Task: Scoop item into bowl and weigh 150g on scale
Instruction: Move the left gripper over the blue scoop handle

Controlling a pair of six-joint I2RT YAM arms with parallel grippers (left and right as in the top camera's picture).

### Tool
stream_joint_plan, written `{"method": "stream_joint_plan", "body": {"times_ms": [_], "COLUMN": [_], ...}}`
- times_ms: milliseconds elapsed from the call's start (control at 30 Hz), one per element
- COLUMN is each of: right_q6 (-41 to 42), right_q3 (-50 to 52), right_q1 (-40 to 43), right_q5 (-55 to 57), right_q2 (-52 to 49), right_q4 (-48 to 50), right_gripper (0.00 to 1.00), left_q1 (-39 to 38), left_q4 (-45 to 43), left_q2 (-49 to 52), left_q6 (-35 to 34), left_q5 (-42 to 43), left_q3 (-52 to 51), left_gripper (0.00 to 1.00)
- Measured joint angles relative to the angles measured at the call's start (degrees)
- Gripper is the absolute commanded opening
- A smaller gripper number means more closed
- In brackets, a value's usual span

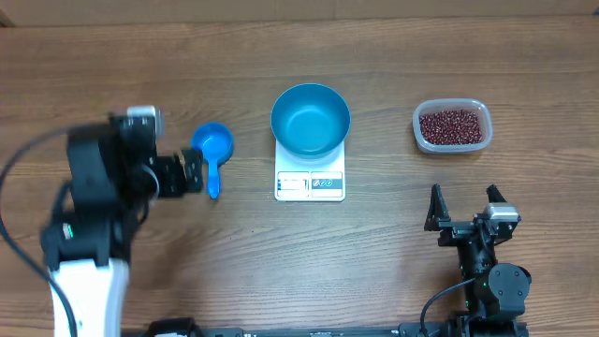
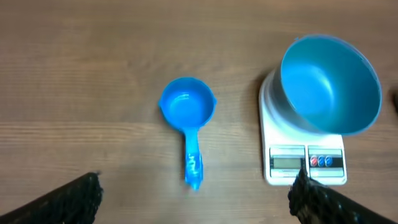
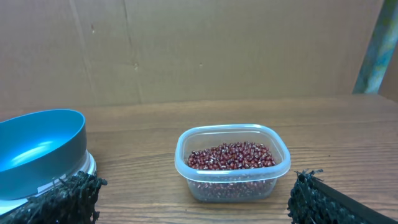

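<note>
While both arms sit at the near side, the wooden table (image 1: 281, 271) carries everything else across its middle. The left arm (image 1: 89, 201) is the larger shape in the overhead view, bent to reach rightward. Its left gripper (image 1: 197, 173) has its jaws spread wide and grasps nothing. It sits just beside the handle of the scoop, and in its own wrist view the scoop lies on the wood between the two dark fingers (image 2: 68, 202). The right arm (image 1: 491, 281) is folded low at the near edge. The right gripper (image 1: 464, 204) is likewise released, with its fingers parted, and points toward the tub, well apart from it. The bowl (image 1: 311, 119), round and deep blue, stands upright on the scale (image 1: 310, 184), overhanging its far end and leaving the display and button strip showing at the front. To the right of them, apart from both, stands the clear tub (image 1: 416, 131). The bright blue scoop (image 1: 211, 145) lies left of the scale with its cup facing up and its handle toward the near edge. The item, the dark red beans (image 1: 453, 126), all lie inside the tub and cover its bottom.
</note>
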State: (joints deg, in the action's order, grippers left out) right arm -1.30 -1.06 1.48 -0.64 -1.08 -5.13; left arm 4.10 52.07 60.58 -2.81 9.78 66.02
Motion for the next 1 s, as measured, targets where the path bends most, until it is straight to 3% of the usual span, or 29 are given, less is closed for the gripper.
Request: {"method": "stream_joint_plan", "body": {"times_ms": [233,400,1000], "right_q6": [0.0,0.0,0.0], "right_q3": [0.0,0.0,0.0], "right_q1": [0.0,0.0,0.0], "right_q5": [0.0,0.0,0.0], "right_q2": [0.0,0.0,0.0], "right_q4": [0.0,0.0,0.0], "right_gripper": [1.00,1.00,1.00], "left_q1": [0.0,0.0,0.0], "left_q4": [16.0,22.3,23.6], "left_q2": [17.3,25.8,42.1], "left_q6": [1.7,4.1,5.8], "left_q5": [-2.5,-3.4,-4.0], "left_q3": [21.4,29.6,30.3], "left_gripper": [0.99,1.00,1.00]}}
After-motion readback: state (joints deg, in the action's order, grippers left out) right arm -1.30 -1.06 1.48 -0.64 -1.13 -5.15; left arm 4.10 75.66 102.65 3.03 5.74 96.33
